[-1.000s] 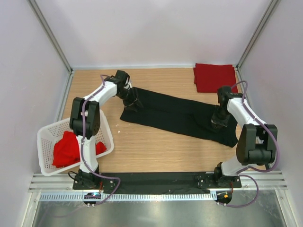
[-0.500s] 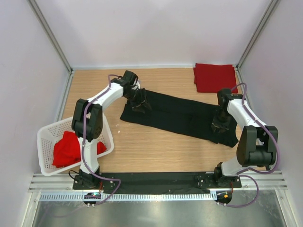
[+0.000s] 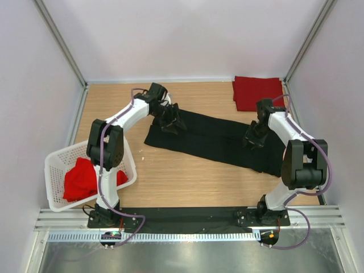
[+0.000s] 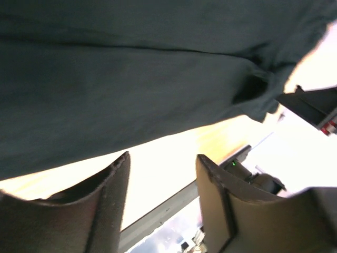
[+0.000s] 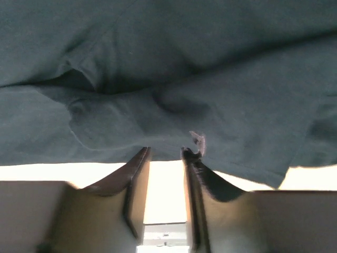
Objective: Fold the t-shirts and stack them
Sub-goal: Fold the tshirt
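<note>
The black t-shirt [image 3: 210, 142] lies spread out on the table [image 3: 182, 179] as a long band that runs from the left gripper [image 3: 172, 121] to a little past the right gripper [image 3: 252, 138]. The end by the left gripper lies farther back on the table than the end by the right gripper.

The left gripper hangs over the far left part of the shirt, close to its upper edge. In the left wrist view its two fingers [image 4: 105, 205] stand well apart with only bright table between them. It is released and holds nothing. The dark cloth fills the view just ahead of the fingertips.

The right gripper sits over the right part of the shirt, a short way in from that end. In the right wrist view its fingers [image 5: 134, 179] are set close together with a narrow strip of light between them. The shirt's hem lies right at the tips, and a small tuft of cloth shows beside one tip. No cloth shows inside the gap, so this gripper reads as released too, though only narrowly parted.

Beyond the right gripper, in the far right corner of the table, lies a folded red t-shirt [image 3: 259, 92], apart from the black one. Nearer the front of the table than the left gripper, beside that arm's base, stands a white basket [image 3: 54, 170] with a crumpled red t-shirt [image 3: 79, 181] inside it.
</note>
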Controlling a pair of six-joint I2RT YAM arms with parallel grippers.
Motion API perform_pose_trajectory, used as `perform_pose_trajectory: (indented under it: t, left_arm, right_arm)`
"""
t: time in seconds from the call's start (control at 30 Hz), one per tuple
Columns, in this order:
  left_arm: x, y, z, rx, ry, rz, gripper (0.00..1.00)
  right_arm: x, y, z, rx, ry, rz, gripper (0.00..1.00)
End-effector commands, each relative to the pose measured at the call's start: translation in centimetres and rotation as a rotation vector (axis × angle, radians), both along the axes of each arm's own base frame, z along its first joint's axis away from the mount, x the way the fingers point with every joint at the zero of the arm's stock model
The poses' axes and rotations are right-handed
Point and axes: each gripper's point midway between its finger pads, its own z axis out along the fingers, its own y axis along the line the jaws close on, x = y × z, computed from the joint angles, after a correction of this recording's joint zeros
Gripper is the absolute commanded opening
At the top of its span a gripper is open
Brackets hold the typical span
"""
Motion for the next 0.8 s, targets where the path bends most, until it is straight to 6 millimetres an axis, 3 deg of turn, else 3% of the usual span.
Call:
perform_pose_trajectory:
  t: [0.0,0.07,0.1,0.23,0.33,0.5,0.77]
  left_arm:
    - [0.0,-4.7,3.9,-0.167,-0.093,-0.103,0.57]
    - [-1.0,-7.4,4.5,-0.221,-0.114,-0.167,0.6]
    - [-0.8,-8.5,4.3,-0.244,-0.119,-0.177,0.61]
    - [-0.8,-13.3,4.7,-0.347,-0.142,-0.203,0.61]
    - [-0.7,-16.2,5.2,-0.409,-0.172,-0.201,0.61]
    - [-1.3,-19.1,4.6,-0.403,-0.21,-0.196,0.59]
    - [-2.4,-22.3,2.2,-0.404,-0.188,-0.218,0.56]
  right_arm:
    - [-0.1,-2.8,2.5,-0.079,-0.032,-0.066,0.42]
    - [-1.3,-4.0,2.1,-0.035,-0.004,-0.137,0.47]
    - [-1.6,-5.6,1.9,0.002,-0.003,-0.219,0.47]
    - [-1.7,-7.7,1.9,-0.01,-0.056,-0.257,0.48]
    - [-2.4,-8.7,0.9,-0.023,-0.037,-0.298,0.48]
    - [-3.1,-9.6,-0.3,0.019,-0.033,-0.362,0.5]
    - [-2.7,-11.0,-1.5,0.026,-0.054,-0.37,0.46]
